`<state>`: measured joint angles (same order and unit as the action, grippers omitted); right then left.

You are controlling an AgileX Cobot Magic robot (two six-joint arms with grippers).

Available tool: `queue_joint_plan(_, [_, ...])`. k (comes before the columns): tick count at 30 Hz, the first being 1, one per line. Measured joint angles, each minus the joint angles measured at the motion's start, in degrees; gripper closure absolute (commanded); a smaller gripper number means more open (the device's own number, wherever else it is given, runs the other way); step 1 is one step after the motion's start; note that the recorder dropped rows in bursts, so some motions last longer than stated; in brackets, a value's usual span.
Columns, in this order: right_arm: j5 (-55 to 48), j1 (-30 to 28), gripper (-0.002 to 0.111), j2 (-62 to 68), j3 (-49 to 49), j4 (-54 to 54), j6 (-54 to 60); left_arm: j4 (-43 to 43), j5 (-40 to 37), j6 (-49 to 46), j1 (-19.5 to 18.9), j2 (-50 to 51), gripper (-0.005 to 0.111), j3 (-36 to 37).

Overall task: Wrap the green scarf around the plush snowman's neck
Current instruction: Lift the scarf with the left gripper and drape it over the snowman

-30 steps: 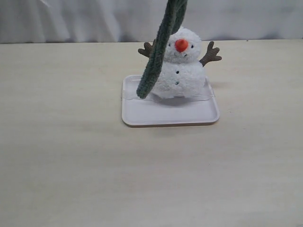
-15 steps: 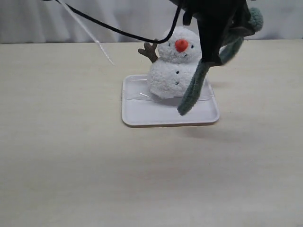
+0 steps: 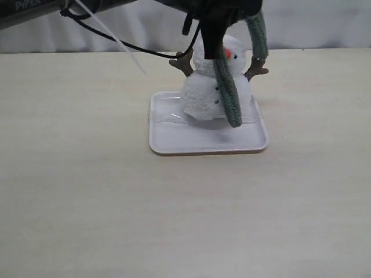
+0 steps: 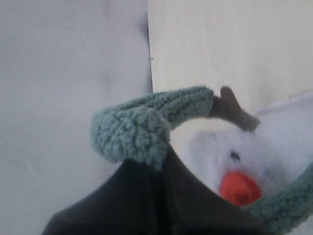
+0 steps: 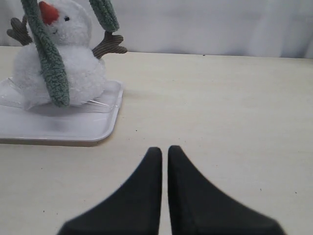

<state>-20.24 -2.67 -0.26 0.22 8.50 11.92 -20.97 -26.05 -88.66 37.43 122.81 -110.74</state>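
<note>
The plush snowman point(image 3: 197, 95) stands upright on a white tray point(image 3: 174, 139). My left gripper point(image 3: 213, 51) hovers right at its head, shut on the green scarf point(image 3: 228, 95). One strand hangs down across the snowman's face and belly to the tray. A second strand point(image 3: 257, 35) drops beside the head, above the twig arm point(image 3: 255, 68). In the left wrist view the scarf point(image 4: 132, 129) bunches at my fingertips, with the orange nose point(image 4: 238, 188) close by. My right gripper point(image 5: 164, 149) is shut and empty, well above the table, apart from the snowman point(image 5: 73, 63).
A black cable and a white tie point(image 3: 110, 35) trail from the left arm over the table's far left. A pale curtain point(image 3: 324, 23) backs the far table edge. The tray point(image 5: 58, 127) lies ahead of my right gripper.
The left arm has come down into view, carrying the scarf from the snowman's left to its right and back over its face. The hanging end now lies across the belly.
</note>
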Motion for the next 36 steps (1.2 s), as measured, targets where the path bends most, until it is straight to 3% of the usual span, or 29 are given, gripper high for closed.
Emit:
queue_joint_plan(11, [0.0, 0.0, 0.104, 0.0, 0.0, 0.0, 0.0, 10.2, 0.4, 0.0, -2.9, 3.2, 0.104, 0.0])
queue_joint_plan(19, [0.0, 0.0, 0.104, 0.0, 0.0, 0.0, 0.0, 10.6, 1.1, 0.0, -3.0, 4.6, 0.069, 0.0])
queue_joint_plan(26, [0.0, 0.0, 0.104, 0.0, 0.0, 0.0, 0.0, 9.8, 2.7, 2.5, -3.4, 4.6, 0.049, 0.0])
queue_joint_plan(31, [0.0, 0.0, 0.104, 0.0, 0.0, 0.0, 0.0, 8.4, 4.4, 7.0, -3.4, 4.8, 0.041, 0.0])
queue_joint_plan(36, [0.0, 0.0, 0.104, 0.0, 0.0, 0.0, 0.0, 8.2, 2.8, 14.6, -3.4, 3.4, 0.041, 0.0])
